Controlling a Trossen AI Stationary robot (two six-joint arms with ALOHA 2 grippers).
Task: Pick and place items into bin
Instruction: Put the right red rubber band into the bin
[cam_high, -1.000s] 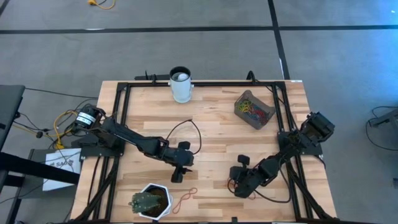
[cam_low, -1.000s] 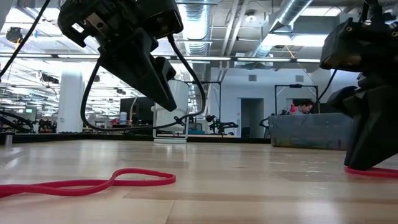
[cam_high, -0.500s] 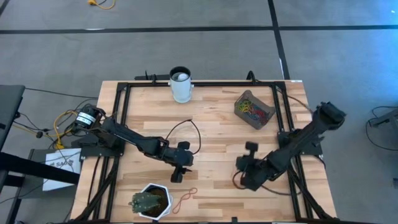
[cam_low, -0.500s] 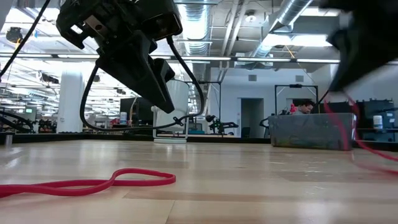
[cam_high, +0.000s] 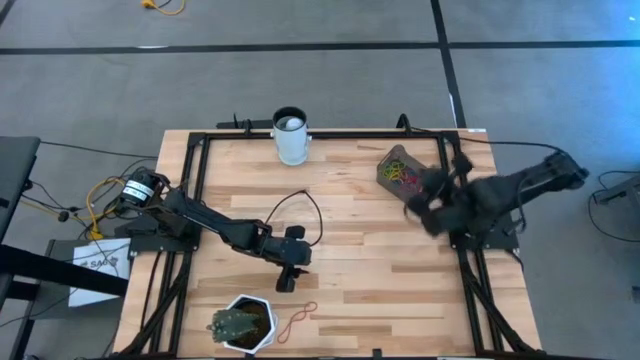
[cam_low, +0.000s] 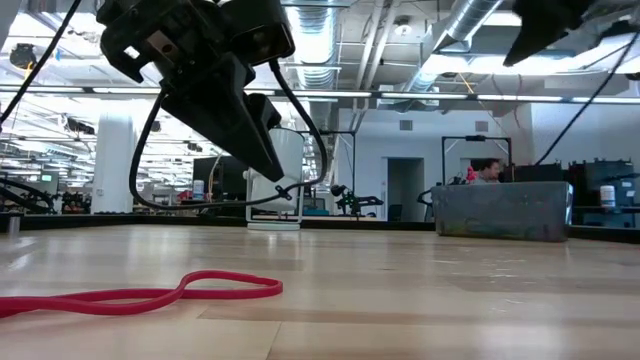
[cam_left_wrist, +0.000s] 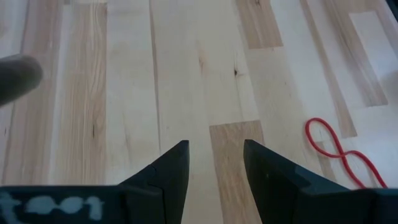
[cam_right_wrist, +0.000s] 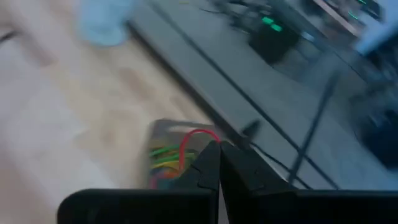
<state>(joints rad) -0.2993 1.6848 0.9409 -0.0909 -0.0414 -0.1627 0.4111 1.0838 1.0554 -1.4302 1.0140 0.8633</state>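
Observation:
The bin (cam_high: 405, 172) is a small dark tray at the table's far right, with several coloured rubber bands in it (cam_right_wrist: 165, 155). My right gripper (cam_high: 414, 203) hovers by the bin's near side, shut on a red rubber band (cam_right_wrist: 191, 138). Another red band (cam_high: 297, 318) lies flat on the wood near the front edge and also shows in the left wrist view (cam_left_wrist: 336, 149) and the low view (cam_low: 180, 290). My left gripper (cam_high: 286, 281) hangs open above the table just beyond that band, with nothing between its fingers (cam_left_wrist: 214, 162). My right gripper pinches the red band between its two shut fingertips (cam_right_wrist: 211, 155). A small loop of the band (cam_right_wrist: 186, 140) sticks out past the tips. The fingers slant down toward the bin from its near side. The band is lifted clear of the table, over the bin's edge.
A white cup (cam_high: 291, 135) stands at the far edge and a white hexagonal plant pot (cam_high: 243, 322) at the front left. A thin black cable (cam_high: 305, 212) loops over the table's middle. Black frame rails (cam_high: 445, 160) run beside the bin. A person (cam_low: 487, 170) sits beyond the table.
My right gripper has risen from the table's front right and swung toward the far edge up to the bin, tipping nearer to level. The red band that lay under it has gone up with it, lifted clear of the wood.

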